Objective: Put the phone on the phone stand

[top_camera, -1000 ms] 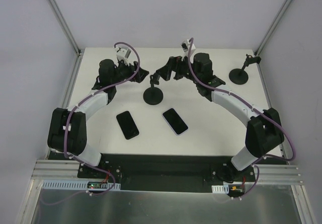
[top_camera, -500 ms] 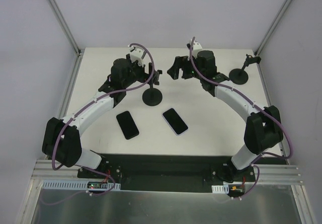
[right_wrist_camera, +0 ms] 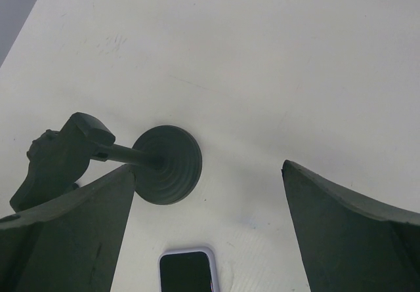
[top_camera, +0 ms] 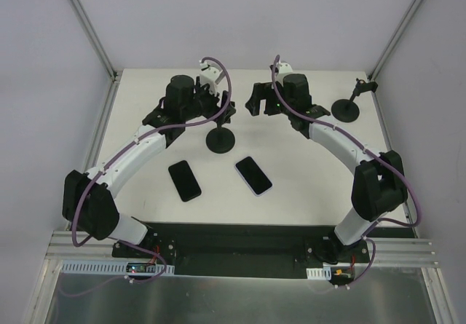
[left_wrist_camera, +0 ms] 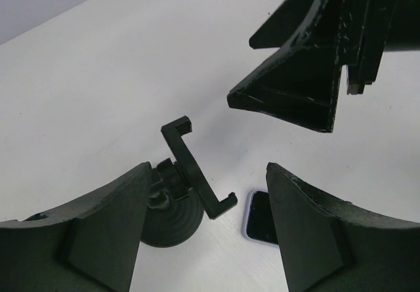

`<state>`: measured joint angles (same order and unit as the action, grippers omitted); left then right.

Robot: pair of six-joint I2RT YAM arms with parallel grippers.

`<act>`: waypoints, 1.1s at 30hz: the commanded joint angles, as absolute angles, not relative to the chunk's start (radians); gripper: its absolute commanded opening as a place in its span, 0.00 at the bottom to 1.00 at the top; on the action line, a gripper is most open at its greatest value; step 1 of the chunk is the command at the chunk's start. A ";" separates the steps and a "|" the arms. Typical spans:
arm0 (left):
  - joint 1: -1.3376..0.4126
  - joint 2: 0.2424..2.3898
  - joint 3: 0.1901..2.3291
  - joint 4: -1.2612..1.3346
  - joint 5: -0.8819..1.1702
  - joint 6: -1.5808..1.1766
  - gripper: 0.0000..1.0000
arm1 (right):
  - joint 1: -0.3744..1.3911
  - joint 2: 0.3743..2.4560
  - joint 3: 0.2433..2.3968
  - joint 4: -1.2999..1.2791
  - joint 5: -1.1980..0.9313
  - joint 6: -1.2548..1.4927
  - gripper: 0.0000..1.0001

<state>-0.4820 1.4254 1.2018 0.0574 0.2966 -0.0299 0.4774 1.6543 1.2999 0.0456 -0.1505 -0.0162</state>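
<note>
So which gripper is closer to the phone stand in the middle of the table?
Left. The left gripper is right by the top of the middle phone stand; the right gripper sits farther off to its right and apart from it.

The counter (top_camera: 306,171) is matt white, faintly scuffed. The phone stand (left_wrist_camera: 197,174) looks like matt black plastic, its base ridged. The left phone (top_camera: 184,180) has a glossy black face; the right phone (top_camera: 253,175) too, with a smooth pale rim.

- I see a white table (top_camera: 313,200) under soft, even light.
- Pale walls (top_camera: 240,18) close it far, left and right.
- Aluminium posts (top_camera: 87,25) rise from both far corners.
- A metal sheet (top_camera: 240,298) lies nearest.
</note>
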 commanded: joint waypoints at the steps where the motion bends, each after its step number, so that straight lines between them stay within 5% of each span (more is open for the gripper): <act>1: -0.531 1.477 1.284 -0.075 0.286 0.061 0.69 | 0.474 1.646 1.358 0.035 -0.135 -0.028 0.96; 5: -0.540 1.509 1.302 -0.098 0.273 0.113 0.66 | 0.474 1.641 1.359 0.026 -0.172 -0.063 0.96; 10: -0.540 1.526 1.293 -0.101 0.246 0.156 0.47 | 0.474 1.660 1.379 0.003 -0.222 -0.097 0.96; 20: -0.540 1.522 1.256 -0.115 0.163 0.301 0.28 | 0.474 1.669 1.387 -0.020 -0.279 -0.115 0.96; 22: -0.540 1.517 1.252 -0.123 0.140 0.307 0.35 | 0.474 1.669 1.387 -0.020 -0.284 -0.114 0.96; 24: -0.540 1.513 1.255 -0.126 0.143 0.302 0.53 | 0.472 1.675 1.390 -0.018 -0.290 -0.109 0.96; 26: -0.541 1.511 1.253 -0.127 0.187 0.302 0.55 | 0.474 1.683 1.396 -0.020 -0.313 -0.109 0.96; 33: -0.540 1.572 1.285 -0.138 0.210 0.310 0.36 | 0.472 1.689 1.402 -0.031 -0.325 -0.120 0.96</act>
<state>-0.5373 1.5249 1.2678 -0.0692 0.1986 0.2783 0.4774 1.6867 1.3579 -0.0345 -0.2966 -0.0963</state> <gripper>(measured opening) 0.417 0.961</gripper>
